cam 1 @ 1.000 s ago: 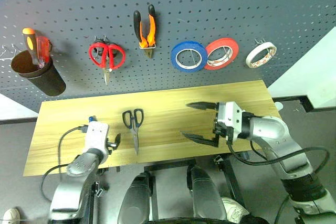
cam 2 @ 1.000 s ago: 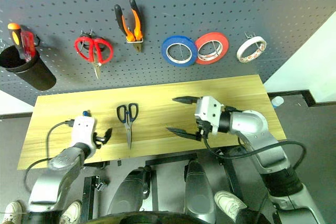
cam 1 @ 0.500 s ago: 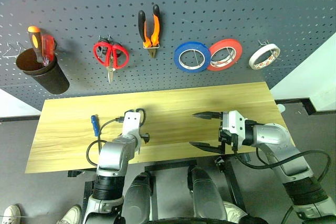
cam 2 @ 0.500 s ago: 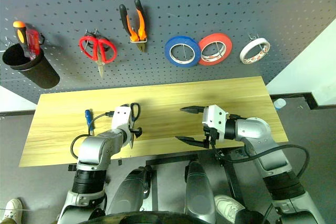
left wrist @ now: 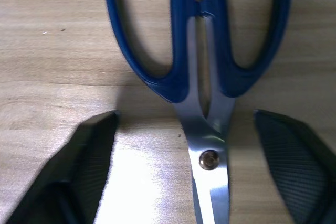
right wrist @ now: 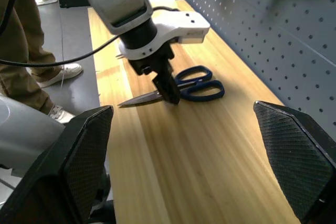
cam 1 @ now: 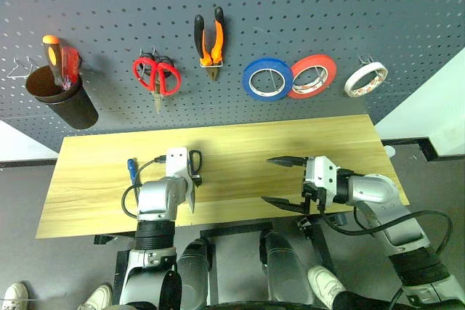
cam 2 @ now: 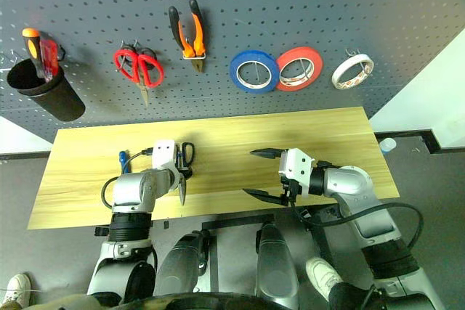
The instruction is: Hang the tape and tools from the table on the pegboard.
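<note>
- I see the counter (cam 1: 290, 139), light yellowish wood with visible grain, across the middle of the head view, with dark grey floor (cam 1: 22, 201) to its left and in front of it.
- The pegboard (cam 1: 290, 27) fills the upper part of the frame; a pale wall (cam 1: 436, 107) shows at the right edge.
- Already hanging on it: the tape (cam 1: 365, 78) at upper right, and the pliers (cam 1: 208, 40) at upper centre.
- The dark-blue scissors (left wrist: 202, 77) lie flat on the counter, left of centre; the blue screwdriver (cam 1: 131, 170) lies just to their left.
- My left tool (cam 1: 190, 192) hangs over the scissors, its fingers (left wrist: 89, 156) apart on either side of the pivot, not clamped.
- My right tool (cam 1: 285, 181) hovers at the counter's front edge, right of centre, its fingers wide apart and holding nothing.
- In the right wrist view a person's trouser leg (right wrist: 18, 51) and white shoes show on the floor beside the counter's front edge.
</note>
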Tool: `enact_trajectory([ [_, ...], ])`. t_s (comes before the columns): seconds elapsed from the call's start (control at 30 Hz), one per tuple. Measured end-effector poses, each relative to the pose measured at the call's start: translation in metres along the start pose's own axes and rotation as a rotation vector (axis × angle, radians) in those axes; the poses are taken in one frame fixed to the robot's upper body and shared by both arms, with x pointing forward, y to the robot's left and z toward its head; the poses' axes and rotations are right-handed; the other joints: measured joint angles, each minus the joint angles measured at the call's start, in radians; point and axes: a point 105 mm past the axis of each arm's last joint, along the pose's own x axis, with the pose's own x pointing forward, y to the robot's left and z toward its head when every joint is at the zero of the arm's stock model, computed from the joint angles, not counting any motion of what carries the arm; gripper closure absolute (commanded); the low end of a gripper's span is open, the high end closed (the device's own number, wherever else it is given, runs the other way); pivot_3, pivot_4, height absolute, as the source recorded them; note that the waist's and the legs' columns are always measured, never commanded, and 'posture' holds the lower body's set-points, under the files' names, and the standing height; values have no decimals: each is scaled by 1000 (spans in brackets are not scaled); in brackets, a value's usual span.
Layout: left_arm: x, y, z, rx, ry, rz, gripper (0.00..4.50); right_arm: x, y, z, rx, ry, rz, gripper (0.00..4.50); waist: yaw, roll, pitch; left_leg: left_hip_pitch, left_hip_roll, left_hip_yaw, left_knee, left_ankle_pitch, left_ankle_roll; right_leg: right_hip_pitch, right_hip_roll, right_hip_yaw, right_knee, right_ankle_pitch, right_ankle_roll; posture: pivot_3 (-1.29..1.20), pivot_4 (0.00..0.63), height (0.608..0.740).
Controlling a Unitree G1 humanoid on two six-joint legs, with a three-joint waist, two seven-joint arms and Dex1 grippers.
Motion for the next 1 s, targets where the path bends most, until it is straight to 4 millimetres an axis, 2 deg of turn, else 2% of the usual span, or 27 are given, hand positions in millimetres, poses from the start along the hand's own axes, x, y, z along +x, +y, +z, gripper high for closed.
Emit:
enact_trajectory([
  [0.2, 0, 2, -1, -33, 6, -3, 3240, -7, 11, -9, 58, 43, 65, 0, 0, 0, 0, 1, 0, 0, 0, 0, 0, 1, 0, 0, 0, 0, 0, -52, 208, 733],
  [0.23, 0, 0, -1, -37, 6, -10, 3532, -8, 11, -9, 60, 44, 71, 0, 0, 0, 0, 1, 0, 0, 1, 0, 0, 2, 0, 0, 0, 0, 0, -52, 208, 733],
  [0.27, 0, -3, 0, -44, 5, -23, 3638, -8, 11, -9, 59, 44, 74, 0, 0, 0, 0, 2, 0, 0, 1, 0, 0, 2, 0, 0, 0, 0, 1, -52, 208, 733],
  [0.6, -1, -8, -1, -79, 19, -57, 3792, -9, -1, -27, -45, 170, 44, 0, -1, -1, -1, 2, 0, 0, 2, 0, -1, 3, 0, 0, 0, 1, 1, -40, 203, 733],
  [0.77, -5, -8, -2, -78, 36, -67, 3793, -9, -4, -29, -72, 178, 41, 0, -2, -1, -1, 2, 0, 0, 2, 0, -1, 3, 0, 0, 0, 1, 1, -43, 200, 733],
  [0.9, -24, 0, 10, -70, -56, -140, 3793, -8, -5, -27, -86, 169, 34, 0, -6, -1, -1, 2, 0, 0, 1, 1, -1, 3, 0, 0, 0, 1, 1, -42, 195, 733],
  [1.0, -43, 18, 20, -22, -139, -160, 3793, -6, -8, -24, -99, 155, 27, 0, -5, -1, -1, 2, 0, 0, 1, 1, -2, 3, 0, 0, 0, 1, 1, -26, 193, 733],
])
